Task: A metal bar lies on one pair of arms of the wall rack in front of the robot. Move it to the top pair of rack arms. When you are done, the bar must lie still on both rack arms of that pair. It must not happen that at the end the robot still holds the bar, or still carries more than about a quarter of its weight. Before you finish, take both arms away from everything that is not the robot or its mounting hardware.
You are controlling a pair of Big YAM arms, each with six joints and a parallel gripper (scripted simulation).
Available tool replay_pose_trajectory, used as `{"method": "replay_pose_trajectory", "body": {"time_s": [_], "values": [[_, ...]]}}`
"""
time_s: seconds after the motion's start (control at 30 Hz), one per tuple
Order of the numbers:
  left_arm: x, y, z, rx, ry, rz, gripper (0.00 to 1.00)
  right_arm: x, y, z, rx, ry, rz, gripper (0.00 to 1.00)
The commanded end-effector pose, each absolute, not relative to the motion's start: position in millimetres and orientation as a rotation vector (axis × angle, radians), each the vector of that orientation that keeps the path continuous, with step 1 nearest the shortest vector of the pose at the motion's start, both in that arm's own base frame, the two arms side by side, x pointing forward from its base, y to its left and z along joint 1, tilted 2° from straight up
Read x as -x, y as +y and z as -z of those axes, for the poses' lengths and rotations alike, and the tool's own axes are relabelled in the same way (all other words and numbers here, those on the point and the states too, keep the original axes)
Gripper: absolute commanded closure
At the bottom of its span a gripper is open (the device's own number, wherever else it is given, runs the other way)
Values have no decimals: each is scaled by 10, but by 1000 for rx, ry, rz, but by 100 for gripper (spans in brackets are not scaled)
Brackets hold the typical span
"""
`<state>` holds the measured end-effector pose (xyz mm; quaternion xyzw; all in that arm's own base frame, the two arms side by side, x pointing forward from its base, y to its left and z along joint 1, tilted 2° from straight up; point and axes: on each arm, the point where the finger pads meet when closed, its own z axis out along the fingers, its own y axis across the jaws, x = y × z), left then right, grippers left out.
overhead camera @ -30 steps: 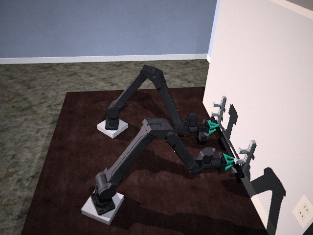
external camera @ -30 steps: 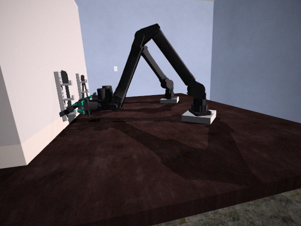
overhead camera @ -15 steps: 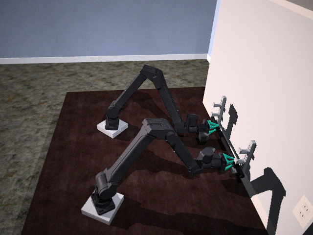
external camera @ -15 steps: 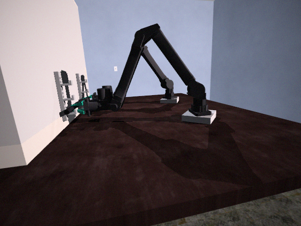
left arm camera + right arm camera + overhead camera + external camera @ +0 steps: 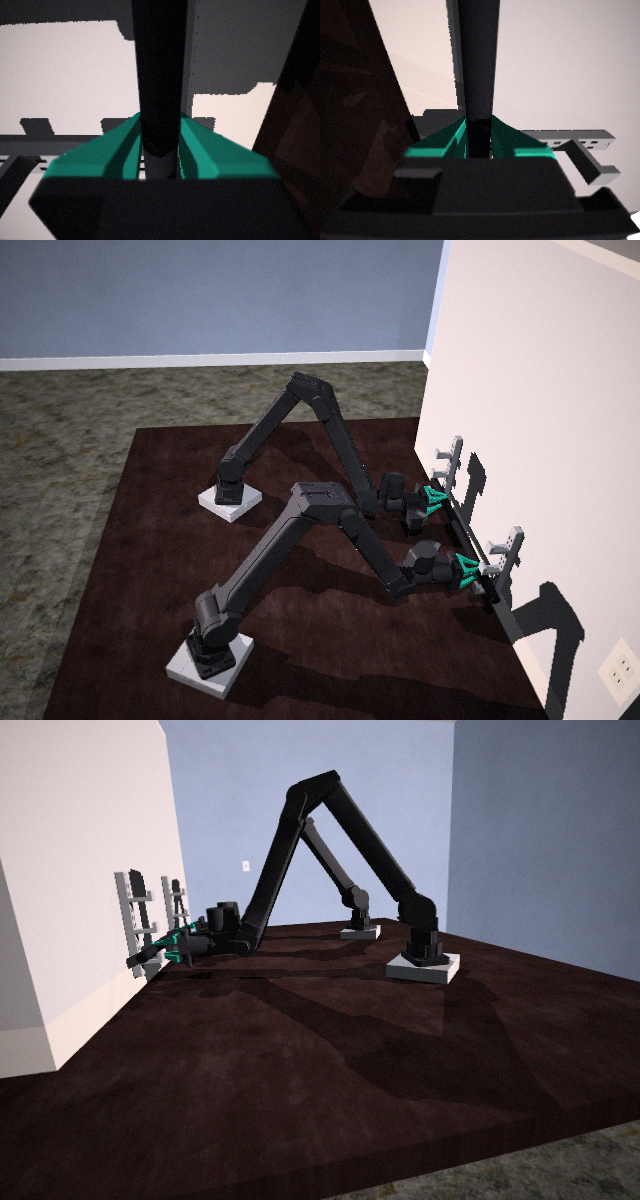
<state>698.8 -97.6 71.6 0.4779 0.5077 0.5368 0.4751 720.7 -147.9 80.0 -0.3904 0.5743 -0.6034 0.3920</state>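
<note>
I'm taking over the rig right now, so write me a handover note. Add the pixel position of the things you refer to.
Left tool (image 5: 445,500) (image 5: 193,925) (image 5: 160,118): shut on the metal bar (image 5: 464,541) (image 5: 146,955) (image 5: 160,75) (image 5: 479,60).
Right tool (image 5: 478,571) (image 5: 160,952) (image 5: 479,120): shut on the same bar.
Bar: low on the wall rack, apparently at the lowest pair.
Done: both grasps.
Left: raise the bar clear of the middle arms, set it on the top pair of rack arms (image 5: 497,548) (image 5: 142,899) (image 5: 584,162), release, check it lies still, withdraw both arms.
</note>
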Motion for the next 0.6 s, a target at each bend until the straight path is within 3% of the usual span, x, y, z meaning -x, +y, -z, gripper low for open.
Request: {"method": "replay_pose_trajectory", "body": {"time_s": [0.0,0.57], "values": [[-7109,-963,-784,-1140,1237,-1313,100,-7310,-1587,-824,974,1455,1548,100],[-7090,-964,-783,-1140,1237,-1313,100,-7293,-1580,-823,974,1455,1548,100]]}}
